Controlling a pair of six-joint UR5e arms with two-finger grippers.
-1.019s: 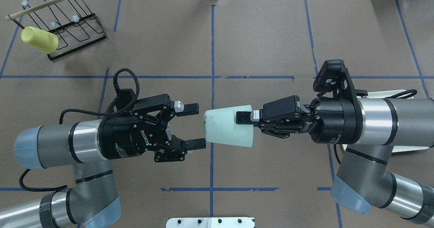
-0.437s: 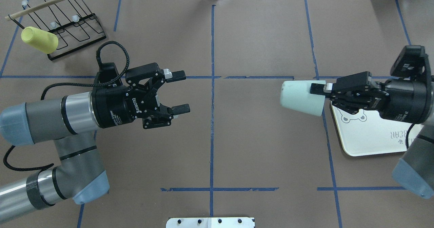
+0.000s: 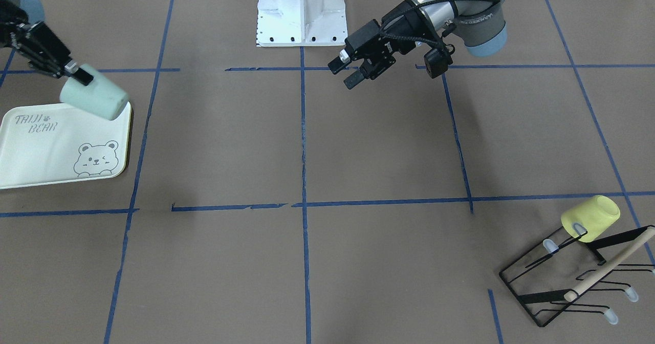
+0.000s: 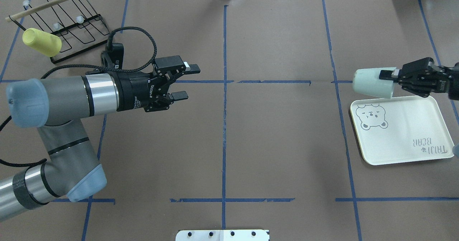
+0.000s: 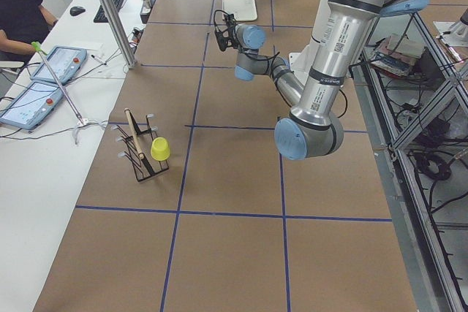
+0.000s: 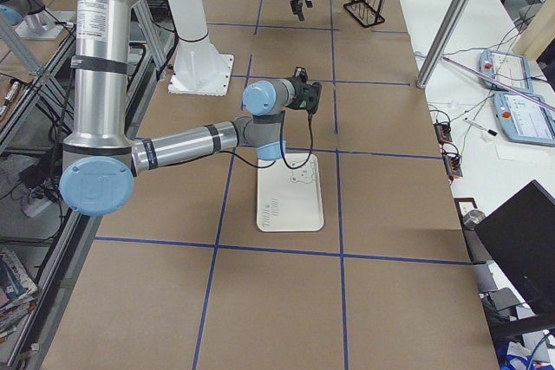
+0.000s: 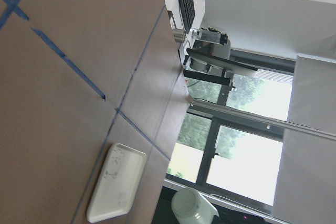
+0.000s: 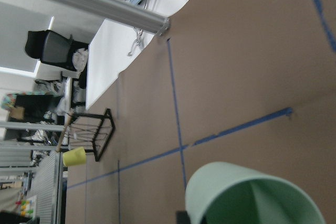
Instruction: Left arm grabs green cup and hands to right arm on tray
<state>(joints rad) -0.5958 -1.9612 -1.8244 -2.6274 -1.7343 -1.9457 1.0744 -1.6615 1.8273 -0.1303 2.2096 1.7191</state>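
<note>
At the tray's (image 4: 401, 140) far corner, right end effector (image 4: 388, 77) pinches the green cup (image 4: 369, 84) by its rim, cup on its side, off the tabletop (image 4: 279, 133). Left end effector (image 4: 189, 82) fingers spread, holding nothing, well apart from cup. Yellow cup (image 4: 41, 42) on rack (image 4: 82, 36).

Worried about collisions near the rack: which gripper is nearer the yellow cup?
Left. The left gripper hangs open on the same side of the table as the yellow cup. The right gripper is at the table's far end, holding the green cup by the tray.
</note>
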